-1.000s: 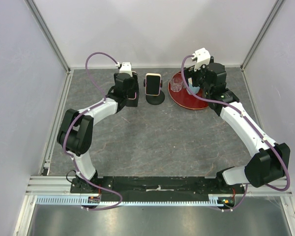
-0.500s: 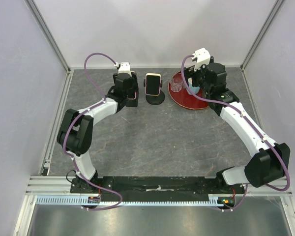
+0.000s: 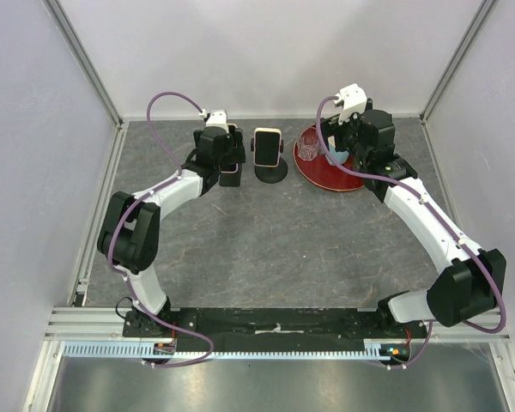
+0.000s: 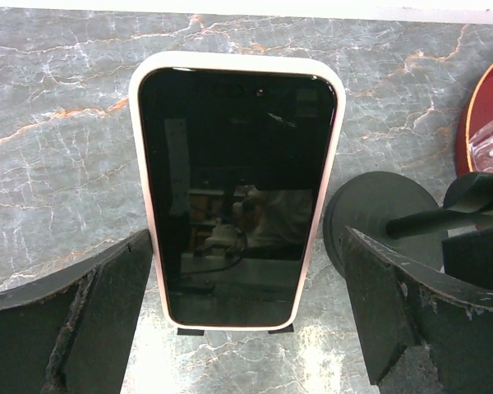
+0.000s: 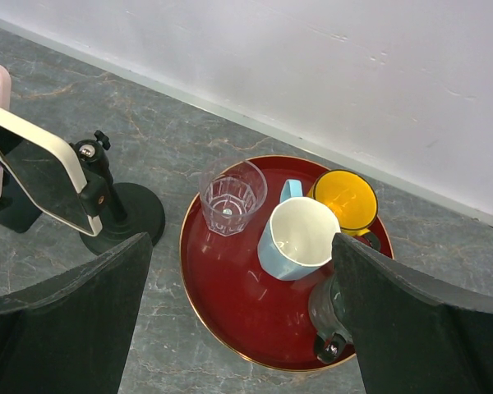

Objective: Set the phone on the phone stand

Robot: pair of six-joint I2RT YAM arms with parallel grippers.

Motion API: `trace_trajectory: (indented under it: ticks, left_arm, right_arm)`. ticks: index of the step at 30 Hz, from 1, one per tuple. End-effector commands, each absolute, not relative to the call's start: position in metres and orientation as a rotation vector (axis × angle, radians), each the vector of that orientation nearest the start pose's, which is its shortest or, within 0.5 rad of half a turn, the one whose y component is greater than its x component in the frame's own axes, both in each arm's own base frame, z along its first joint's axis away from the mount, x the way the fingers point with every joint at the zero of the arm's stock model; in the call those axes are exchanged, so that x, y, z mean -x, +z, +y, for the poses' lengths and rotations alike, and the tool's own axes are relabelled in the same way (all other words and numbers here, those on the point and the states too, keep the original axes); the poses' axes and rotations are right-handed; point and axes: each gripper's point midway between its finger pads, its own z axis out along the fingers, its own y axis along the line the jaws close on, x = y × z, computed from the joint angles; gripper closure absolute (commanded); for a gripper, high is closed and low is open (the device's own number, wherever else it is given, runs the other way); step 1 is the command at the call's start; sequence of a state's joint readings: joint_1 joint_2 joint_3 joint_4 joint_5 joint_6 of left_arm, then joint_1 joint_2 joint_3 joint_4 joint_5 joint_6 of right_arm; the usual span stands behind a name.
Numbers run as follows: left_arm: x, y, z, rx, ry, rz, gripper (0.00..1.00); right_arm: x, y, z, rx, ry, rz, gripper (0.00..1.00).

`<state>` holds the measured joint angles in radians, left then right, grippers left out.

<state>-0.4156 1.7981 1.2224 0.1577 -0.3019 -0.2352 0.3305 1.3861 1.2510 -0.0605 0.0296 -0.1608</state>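
A phone (image 4: 238,189) in a pink case stands upright, its dark screen facing the left wrist camera. Its lower edge rests on the two black tabs of a small phone stand (image 4: 189,331). My left gripper (image 4: 242,320) is open, and its left finger is right at the case's left edge, while the right one stands clear. In the top view the left gripper (image 3: 230,165) covers most of this phone. The right wrist view shows the phone's pink edge (image 5: 2,86) at far left, above the black stand (image 5: 12,212). My right gripper (image 5: 242,320) hangs open and empty over a red tray (image 5: 230,328).
A second phone (image 3: 268,148) sits clamped on a round-based holder (image 3: 272,174) just right of the left gripper. The red tray (image 3: 322,178) carries a glass (image 5: 232,197), a light-blue mug (image 5: 300,238), a yellow mug (image 5: 345,201) and a dark mug (image 5: 333,316). The back wall is close behind.
The left gripper's jaws have spread wider and let go of the pink-cased phone. The left wrist shifted slightly. The right arm has not moved.
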Motion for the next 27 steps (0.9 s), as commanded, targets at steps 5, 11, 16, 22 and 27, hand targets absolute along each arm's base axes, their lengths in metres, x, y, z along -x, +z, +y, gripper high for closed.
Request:
trace_trajectory:
  ticks: [5,11,16,22,27]
  left_arm:
    - [-0.486,0.209,-0.168,0.077,-0.257,1.917,0.00]
    - [-0.453,0.227,-0.135,0.216,-0.366,1.921,0.00]
    - [-0.404,0.229,-0.094,0.320,-0.453,1.929,0.00]
    - [-0.346,0.262,-0.078,0.274,-0.457,1.872,0.00]
    - [-0.313,0.300,-0.085,0.178,-0.516,1.799,0.00]
  right_arm:
    - [-0.441,0.322,0.140,0.402,0.113,1.676,0.02]
    - [-0.442,0.322,0.139,0.398,0.105,1.680,0.02]
    - [-0.444,0.321,0.139,0.368,0.115,1.692,0.02]
    - [-0.445,0.344,0.135,0.258,0.150,1.663,0.02]
    - [-0.437,0.354,0.136,0.256,0.178,1.651,0.02]
